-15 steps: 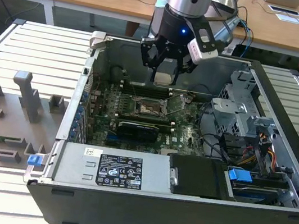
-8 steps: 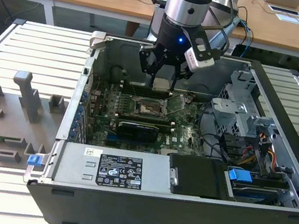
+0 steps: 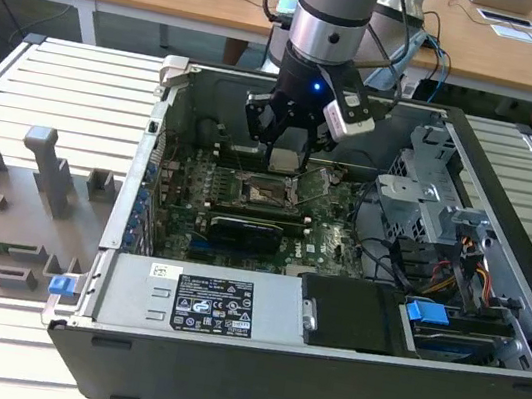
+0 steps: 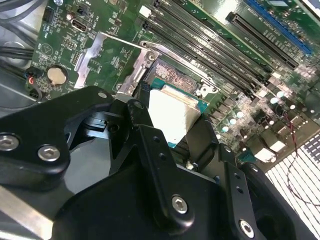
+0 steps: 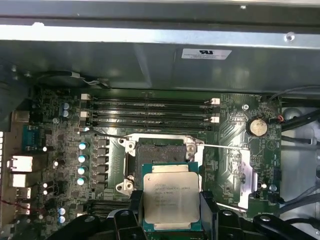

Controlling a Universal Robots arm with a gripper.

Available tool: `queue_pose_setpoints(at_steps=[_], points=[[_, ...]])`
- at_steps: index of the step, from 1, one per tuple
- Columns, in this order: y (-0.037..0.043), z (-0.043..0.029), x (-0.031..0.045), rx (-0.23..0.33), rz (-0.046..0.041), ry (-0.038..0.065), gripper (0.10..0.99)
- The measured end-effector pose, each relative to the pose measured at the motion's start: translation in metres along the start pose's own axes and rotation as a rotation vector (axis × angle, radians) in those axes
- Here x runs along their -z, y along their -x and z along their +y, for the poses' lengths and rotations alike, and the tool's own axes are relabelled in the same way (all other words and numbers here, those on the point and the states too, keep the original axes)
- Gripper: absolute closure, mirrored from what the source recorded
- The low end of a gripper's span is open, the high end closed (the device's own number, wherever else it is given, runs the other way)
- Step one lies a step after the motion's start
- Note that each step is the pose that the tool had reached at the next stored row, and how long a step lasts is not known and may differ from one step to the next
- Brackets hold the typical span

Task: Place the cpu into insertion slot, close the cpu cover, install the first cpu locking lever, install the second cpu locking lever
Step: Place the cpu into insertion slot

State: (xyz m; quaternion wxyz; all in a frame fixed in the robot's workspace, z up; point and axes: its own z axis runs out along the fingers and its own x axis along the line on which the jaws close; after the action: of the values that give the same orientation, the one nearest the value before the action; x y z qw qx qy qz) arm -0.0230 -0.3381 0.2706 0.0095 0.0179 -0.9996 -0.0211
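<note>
room: insertion slot (image 5: 160, 150) bare just beyond end effector (image 5: 171, 212), cpu cover (image 5: 241, 172) swung aside | end effector: fingers clamped on cpu (image 5: 171, 195), two opposite edges, above the board

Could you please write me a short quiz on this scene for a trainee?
1. True or false: the cpu already sits in the insertion slot.
2. Is the cpu cover open or shut?
3. What does the end effector grip? A) the cpu B) the cpu cover C) nothing

Key: 1 false; 2 open; 3 A.
</note>
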Motion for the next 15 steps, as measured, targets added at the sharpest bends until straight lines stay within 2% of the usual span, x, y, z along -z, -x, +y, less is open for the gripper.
queue_pose_setpoints(at_steps=[4, 6, 15], points=[[0.0002, -0.0005, -0.0129, 0.0, 0.0, 0.0, 0.545], [0.0003, -0.0007, -0.0165, 0.0, 0.0, 0.0, 0.545], [0.0003, -0.0007, -0.0167, -0.003, -0.0001, 0.0, 0.545]])
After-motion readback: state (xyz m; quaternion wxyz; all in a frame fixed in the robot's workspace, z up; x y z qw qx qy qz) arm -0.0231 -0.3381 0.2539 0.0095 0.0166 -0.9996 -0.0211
